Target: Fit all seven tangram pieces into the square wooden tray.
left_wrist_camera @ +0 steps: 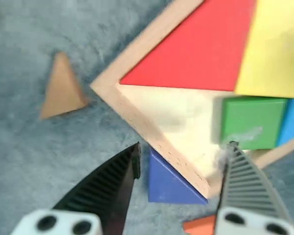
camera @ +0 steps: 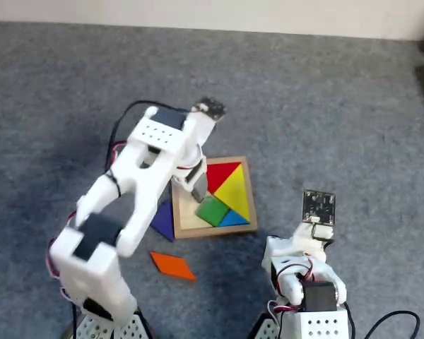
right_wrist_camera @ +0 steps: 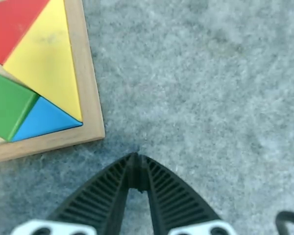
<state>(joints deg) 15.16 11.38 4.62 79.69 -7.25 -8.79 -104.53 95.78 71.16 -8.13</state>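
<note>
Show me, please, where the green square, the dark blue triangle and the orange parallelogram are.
green square (left_wrist_camera: 254, 122): left wrist view, the middle of its top face.
dark blue triangle (left_wrist_camera: 169, 185): left wrist view, the middle of its top face.
orange parallelogram (camera: 173, 265): high view, the middle of the piece.

Place: a robot test bench in a lab or hobby room; which of the two cannot be told.
Surface: a grey, fuzzy carpet-like covering (camera: 325, 92) lies over the whole work area, with a pale plain strip (camera: 268, 18) along its far edge.
Machines: a white plastic-shelled left arm (camera: 127, 205) and a matching right arm (camera: 307, 282) stand side by side on perforated white bases (camera: 318, 326).
Wiring: a loose black cable (camera: 132, 107) runs in the open, and a bare black circuit board (camera: 318, 206) sits at the right arm's wrist.
Test object: a square wooden tray (camera: 251, 191) holds coloured puzzle pieces.
</note>
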